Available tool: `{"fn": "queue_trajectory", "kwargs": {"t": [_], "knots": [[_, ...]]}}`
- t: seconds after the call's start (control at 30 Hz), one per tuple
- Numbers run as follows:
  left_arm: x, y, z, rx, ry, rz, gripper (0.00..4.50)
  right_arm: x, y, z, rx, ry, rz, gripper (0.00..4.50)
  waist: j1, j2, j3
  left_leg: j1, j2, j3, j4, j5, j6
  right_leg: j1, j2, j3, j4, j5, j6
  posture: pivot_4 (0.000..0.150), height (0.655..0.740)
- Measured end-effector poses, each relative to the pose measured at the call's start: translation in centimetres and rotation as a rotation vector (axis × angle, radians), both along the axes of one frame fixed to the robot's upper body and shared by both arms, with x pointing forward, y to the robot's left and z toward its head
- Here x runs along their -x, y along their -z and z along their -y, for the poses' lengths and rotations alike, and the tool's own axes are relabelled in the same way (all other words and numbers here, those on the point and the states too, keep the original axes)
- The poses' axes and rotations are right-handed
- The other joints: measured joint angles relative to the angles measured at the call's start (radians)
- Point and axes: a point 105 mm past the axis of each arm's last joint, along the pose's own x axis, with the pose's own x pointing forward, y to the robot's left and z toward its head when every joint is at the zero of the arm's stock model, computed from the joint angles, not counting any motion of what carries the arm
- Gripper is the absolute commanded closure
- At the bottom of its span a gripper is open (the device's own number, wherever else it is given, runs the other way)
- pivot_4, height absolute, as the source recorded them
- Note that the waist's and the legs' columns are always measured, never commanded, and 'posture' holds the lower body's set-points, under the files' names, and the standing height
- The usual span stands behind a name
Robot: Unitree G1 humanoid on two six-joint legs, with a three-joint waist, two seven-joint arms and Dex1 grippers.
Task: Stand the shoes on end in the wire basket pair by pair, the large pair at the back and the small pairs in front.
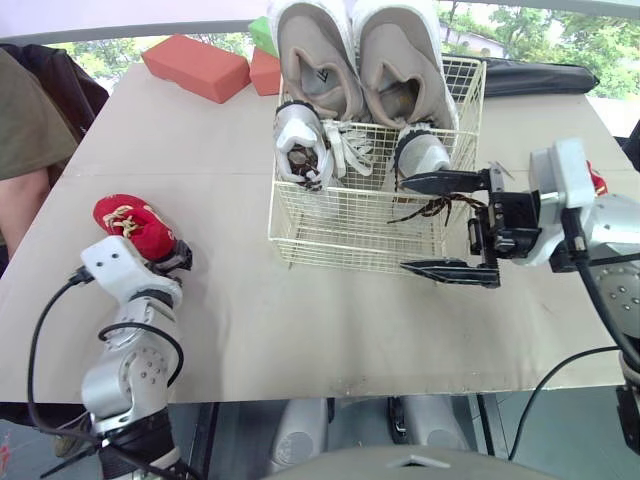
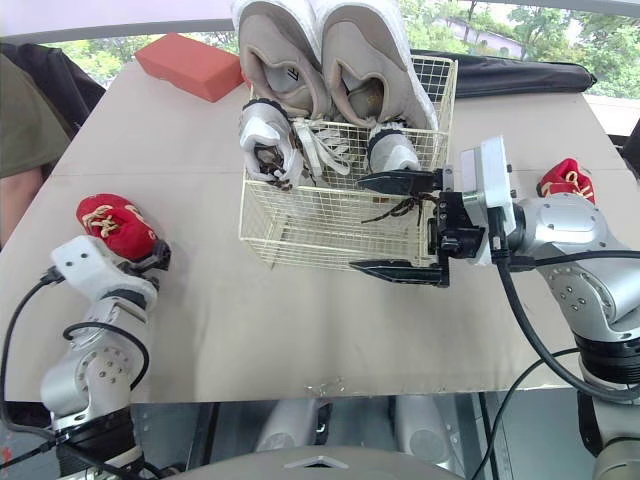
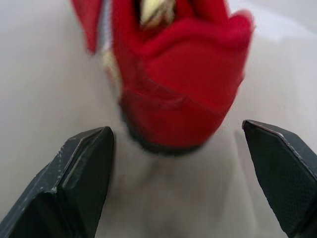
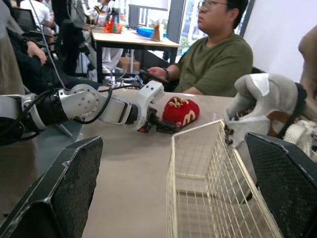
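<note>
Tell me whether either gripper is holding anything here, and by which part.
Nothing is held. The left gripper is open, facing the red shoe; the right gripper is open by the wire basket.

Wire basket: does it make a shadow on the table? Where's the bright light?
Left eye view: the wire basket casts only a faint, soft shadow on the table; daylight glares through windows beyond it. Right wrist view: a window glows behind the person.

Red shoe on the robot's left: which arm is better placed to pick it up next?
Left. The left pincer sits open right at the red shoe; the right pincer hangs open by the wire basket.
</note>
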Motion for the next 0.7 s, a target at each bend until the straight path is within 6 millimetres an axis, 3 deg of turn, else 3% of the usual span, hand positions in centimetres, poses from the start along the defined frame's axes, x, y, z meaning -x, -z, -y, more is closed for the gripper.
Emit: {"fn": "queue_trajectory", "kwargs": {"t": [0.17, 0.27, 0.33, 0.4, 0.57, 0.7], "knots": [[-0.9, 0.2, 0.2, 0.010, -0.019, 0.033, 0.00, 0.0, 0.2, 0.1, 0.002, 0.012, -0.004, 0.04, 0.001, 0.000, 0.000, 0.000, 0.000, -0.001, 0.000, 0.000, 0.000, 0.000, -0.001, 0.000, 0.000, 0.000, 0.000, 0.150, 0.7400], [-1.1, 0.0, 0.1, -0.006, -0.044, 0.049, 0.85, 0.1, 0.3, 0.0, 0.003, 0.016, -0.006, 0.00, 0.002, 0.000, 0.000, -0.001, 0.000, -0.001, 0.000, 0.000, 0.000, -0.001, -0.001, 0.000, 0.000, 0.000, 0.000, 0.150, 0.7400], [-1.0, -0.2, 0.0, -0.026, -0.061, 0.067, 1.88, 0.1, 0.2, 0.1, 0.001, 0.022, -0.005, 0.00, 0.002, 0.000, 0.000, -0.001, 0.000, -0.001, 0.000, 0.000, 0.000, -0.001, -0.001, 0.000, 0.000, 0.000, 0.000, 0.150, 0.7400], [-1.0, -0.5, 0.0, -0.041, -0.077, 0.095, 2.54, 0.1, 0.1, 0.3, -0.003, 0.033, -0.001, 0.00, 0.002, 0.000, 0.000, -0.001, 0.000, -0.001, 0.000, 0.000, 0.000, -0.001, -0.001, 0.000, 0.000, 0.000, 0.000, 0.150, 0.7400], [-0.8, -0.5, 0.7, -0.035, -0.132, 0.128, 3.22, 0.1, 0.1, 0.2, 0.000, 0.037, -0.002, 0.00, 0.004, -0.001, 0.000, -0.001, 0.000, -0.001, 0.000, 0.000, 0.000, -0.001, -0.002, 0.000, 0.000, 0.000, 0.000, 0.150, 0.7400], [-0.7, -0.8, 1.5, -0.043, -0.136, 0.141, 3.50, 0.0, 0.1, 0.2, 0.001, 0.043, -0.001, 0.00, 0.004, -0.001, 0.000, -0.002, 0.000, -0.001, 0.000, 0.000, 0.000, -0.001, -0.001, 0.000, 0.000, 0.000, 0.000, 0.150, 0.7400]]}}
